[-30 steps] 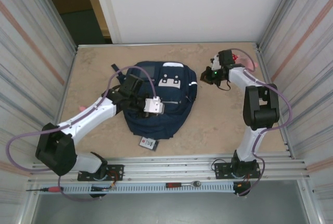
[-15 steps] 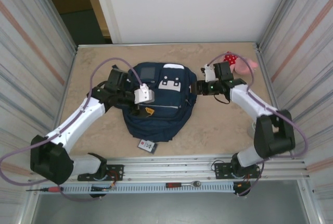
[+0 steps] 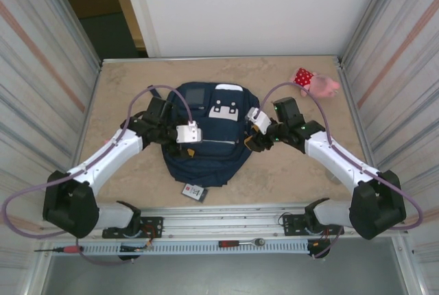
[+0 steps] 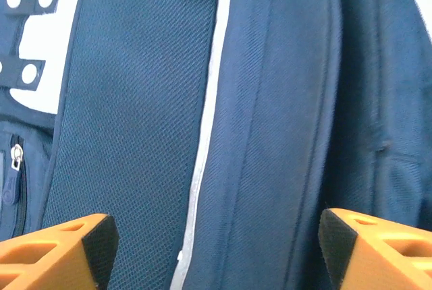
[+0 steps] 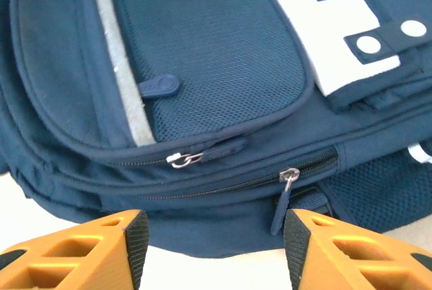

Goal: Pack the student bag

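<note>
Navy student bag (image 3: 212,161) flat on table (image 3: 123,82), between both grippers; pocket zips (image 5: 289,175) look closed, contents hidden; left gripper (image 4: 217,243) jaws spread, empty, just over its left side; right gripper (image 5: 214,236) jaws spread, empty, at its right edge; pink plush toy (image 3: 317,83) well beyond right gripper.

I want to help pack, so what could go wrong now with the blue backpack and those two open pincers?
The right pincer hangs open near a small zipper pull, which it could miss or let slip. The left pincer is open over the soft fabric of the student bag, so closing there might bunch the cloth or drag the bag. The zippers in the right wrist view look shut, so probably nothing fits inside yet.
</note>
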Robot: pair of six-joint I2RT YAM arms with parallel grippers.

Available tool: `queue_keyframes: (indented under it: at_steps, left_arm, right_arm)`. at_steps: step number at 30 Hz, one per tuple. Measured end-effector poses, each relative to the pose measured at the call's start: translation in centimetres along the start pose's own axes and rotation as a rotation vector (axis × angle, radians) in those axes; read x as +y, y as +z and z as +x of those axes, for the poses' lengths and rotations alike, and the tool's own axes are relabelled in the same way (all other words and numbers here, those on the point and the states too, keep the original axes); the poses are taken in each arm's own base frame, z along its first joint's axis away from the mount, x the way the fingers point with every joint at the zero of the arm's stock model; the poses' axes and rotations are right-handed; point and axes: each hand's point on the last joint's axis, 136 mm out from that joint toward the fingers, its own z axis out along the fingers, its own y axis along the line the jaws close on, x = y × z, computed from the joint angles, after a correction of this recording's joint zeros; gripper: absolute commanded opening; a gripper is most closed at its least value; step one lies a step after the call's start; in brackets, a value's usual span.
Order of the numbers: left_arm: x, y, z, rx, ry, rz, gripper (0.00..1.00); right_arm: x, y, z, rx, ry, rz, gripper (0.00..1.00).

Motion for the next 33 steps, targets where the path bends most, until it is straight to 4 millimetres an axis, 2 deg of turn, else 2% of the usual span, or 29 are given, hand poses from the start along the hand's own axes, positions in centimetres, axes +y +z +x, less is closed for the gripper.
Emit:
queue_keyframes:
  at_steps: [7,9,11,14,16,17,20,22,27,30,33]
  left_arm:
    - [-0.2,1.4,1.3,0.045,0.016,0.035,0.8]
    - [-0.2,1.6,1.3,0.049,0.028,0.031,0.66]
    - [-0.2,1.7,1.3,0.047,0.034,0.026,0.45]
    - [-0.4,1.8,1.0,0.029,0.008,0.039,0.19]
    - [-0.6,1.6,0.8,-0.017,-0.043,0.055,0.07]
    - [-0.5,1.5,0.7,-0.048,-0.071,0.053,0.05]
    - [0.1,0.7,0.7,-0.15,-0.169,0.022,0.02]
    - [0.5,0.2,0.6,-0.202,-0.208,0.002,0.01]
    - [0.7,-0.2,-0.1,-0.27,-0.242,-0.005,0.01]
    - [0.9,-0.4,-0.5,-0.295,-0.249,-0.001,0.01]
    - [0.8,-0.4,-0.7,-0.311,-0.253,0.007,0.01]
  right_arm:
    - [0.6,0.6,0.7,0.018,-0.105,-0.047,0.54]
    - [0.8,0.9,1.0,0.023,-0.115,-0.065,0.54]
    - [0.9,1.1,1.1,0.026,-0.116,-0.073,0.54]
    - [1.0,1.2,1.1,0.022,-0.115,-0.083,0.55]
    - [0.9,1.0,0.9,0.003,-0.104,-0.095,0.56]
    - [0.6,0.8,0.7,-0.015,-0.089,-0.097,0.56]
    - [-0.3,0.3,0.4,-0.053,-0.061,-0.093,0.57]
    - [-0.1,0.4,0.3,-0.06,-0.059,-0.11,0.57]
    - [0.8,1.8,0.4,-0.065,-0.05,-0.185,0.57]
    - [0.6,2.7,0.6,-0.054,-0.044,-0.209,0.57]
    - [0.2,3.3,-0.1,-0.065,-0.051,-0.222,0.57]
